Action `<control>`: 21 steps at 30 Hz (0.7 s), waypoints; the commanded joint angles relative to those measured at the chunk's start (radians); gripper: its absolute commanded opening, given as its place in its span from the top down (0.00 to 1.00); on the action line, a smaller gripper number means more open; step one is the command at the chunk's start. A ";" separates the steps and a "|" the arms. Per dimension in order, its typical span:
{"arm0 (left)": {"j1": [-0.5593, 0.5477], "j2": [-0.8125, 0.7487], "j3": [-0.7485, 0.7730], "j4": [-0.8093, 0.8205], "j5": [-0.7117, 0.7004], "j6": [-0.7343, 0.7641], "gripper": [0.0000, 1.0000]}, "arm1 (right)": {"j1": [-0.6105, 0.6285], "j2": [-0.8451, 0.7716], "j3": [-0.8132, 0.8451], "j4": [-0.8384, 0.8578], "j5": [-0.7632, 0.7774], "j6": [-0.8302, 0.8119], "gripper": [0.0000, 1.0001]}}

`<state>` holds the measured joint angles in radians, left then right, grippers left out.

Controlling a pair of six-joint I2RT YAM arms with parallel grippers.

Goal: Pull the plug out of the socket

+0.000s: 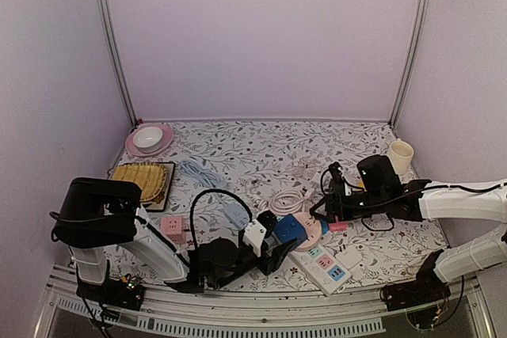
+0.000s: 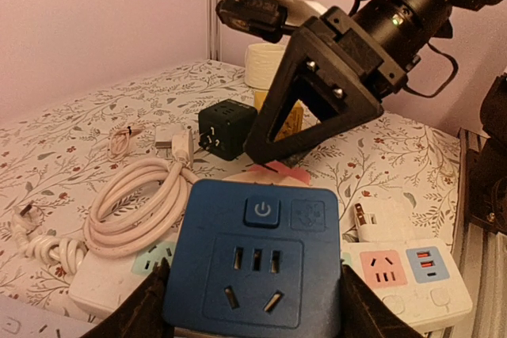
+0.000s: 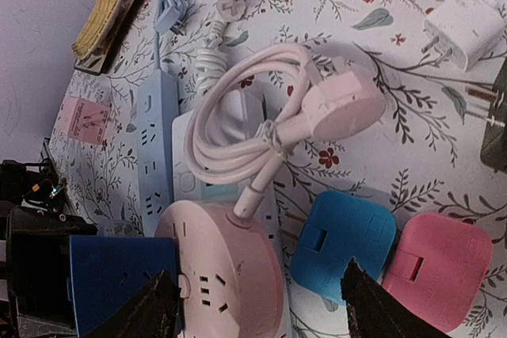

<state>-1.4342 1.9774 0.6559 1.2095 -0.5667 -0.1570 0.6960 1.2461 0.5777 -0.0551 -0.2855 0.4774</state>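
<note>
Currently clamping the dark blue socket cube point(image 2: 261, 263) in my left gripper point(image 2: 253, 294), jaws closed on its two sides, over the near middle of the table point(image 1: 238, 148). Its face is showing empty holes, but I can't tell whether the plug is fully out of the cube, or which piece it is. Nearby are the light blue adapter block point(image 3: 342, 243) and the pink adapter block point(image 3: 440, 267), lying beside the round pink piece. My right gripper point(image 3: 257, 300) is hanging over them, jaws apart, empty. I'm treating them all as rigid, light, slick plastic: gripping flat opposite sides, pulling straight.
</note>
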 commanded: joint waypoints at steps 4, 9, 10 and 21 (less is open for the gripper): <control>0.001 0.032 0.007 -0.092 -0.004 0.014 0.78 | 0.020 -0.032 -0.114 0.157 -0.089 0.114 0.31; 0.001 0.035 0.013 -0.099 -0.004 0.016 0.78 | 0.036 0.015 -0.141 0.224 -0.121 0.145 0.36; -0.001 0.035 0.013 -0.101 -0.005 0.016 0.78 | 0.037 0.022 -0.148 0.244 -0.135 0.158 0.37; -0.002 0.034 0.013 -0.100 -0.006 0.016 0.78 | 0.058 0.068 -0.179 0.379 -0.213 0.243 0.45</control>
<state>-1.4349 1.9789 0.6720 1.1908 -0.5800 -0.1566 0.7330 1.2907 0.4156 0.2111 -0.4309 0.6754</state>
